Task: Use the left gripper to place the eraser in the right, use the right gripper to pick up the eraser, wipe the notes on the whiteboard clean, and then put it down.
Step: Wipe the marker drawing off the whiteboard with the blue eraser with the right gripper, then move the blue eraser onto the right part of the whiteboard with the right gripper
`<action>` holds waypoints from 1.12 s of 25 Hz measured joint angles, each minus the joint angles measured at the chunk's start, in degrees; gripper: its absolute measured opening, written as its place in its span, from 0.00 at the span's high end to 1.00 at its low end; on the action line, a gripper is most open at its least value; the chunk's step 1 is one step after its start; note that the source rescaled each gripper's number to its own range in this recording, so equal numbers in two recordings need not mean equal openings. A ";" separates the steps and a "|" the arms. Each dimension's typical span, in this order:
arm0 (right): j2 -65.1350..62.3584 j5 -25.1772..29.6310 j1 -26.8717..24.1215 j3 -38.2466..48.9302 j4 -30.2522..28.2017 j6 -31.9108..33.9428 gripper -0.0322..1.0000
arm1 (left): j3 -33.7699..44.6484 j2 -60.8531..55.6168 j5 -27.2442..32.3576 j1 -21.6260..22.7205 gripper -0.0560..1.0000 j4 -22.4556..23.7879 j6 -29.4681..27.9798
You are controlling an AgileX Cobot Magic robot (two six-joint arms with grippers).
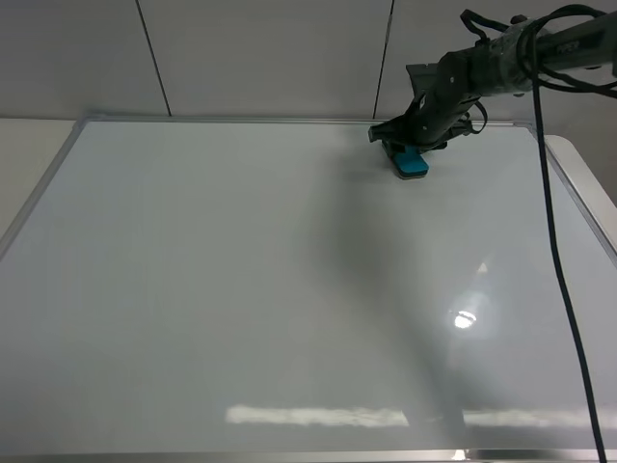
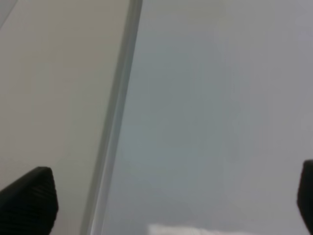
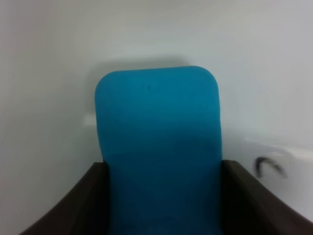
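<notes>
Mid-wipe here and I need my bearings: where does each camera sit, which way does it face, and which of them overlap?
Exterior high: mounted above, looking down the whiteboard; shows the right gripper clamped on the eraser near the far edge.
Left wrist: on the left arm, facing down at the board's frame; open left gripper, fingertips at the corners.
Right wrist: looks along the fingers at the eraser and a leftover mark.
Shared: eraser in exterior and right wrist; whiteboard in all.

Teal eraser (image 1: 413, 162) flat on whiteboard (image 1: 241, 289)
</notes>
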 joint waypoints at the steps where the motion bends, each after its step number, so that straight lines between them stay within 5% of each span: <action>1: 0.12 -0.40 -0.78 0.00 -0.04 0.05 0.95 | 0.00 0.00 0.00 0.00 0.00 0.00 0.00; 14: -2.25 1.53 -12.16 0.25 2.99 -4.69 0.95 | 0.00 0.00 0.00 0.00 0.00 0.00 0.00; 18: -6.26 8.88 -11.17 2.41 8.16 -10.83 0.95 | 0.00 0.00 0.00 0.00 0.00 0.00 0.00; 28: -32.40 4.61 -9.21 31.45 13.69 -13.48 0.95 | 0.00 0.00 0.00 0.00 0.00 0.00 0.00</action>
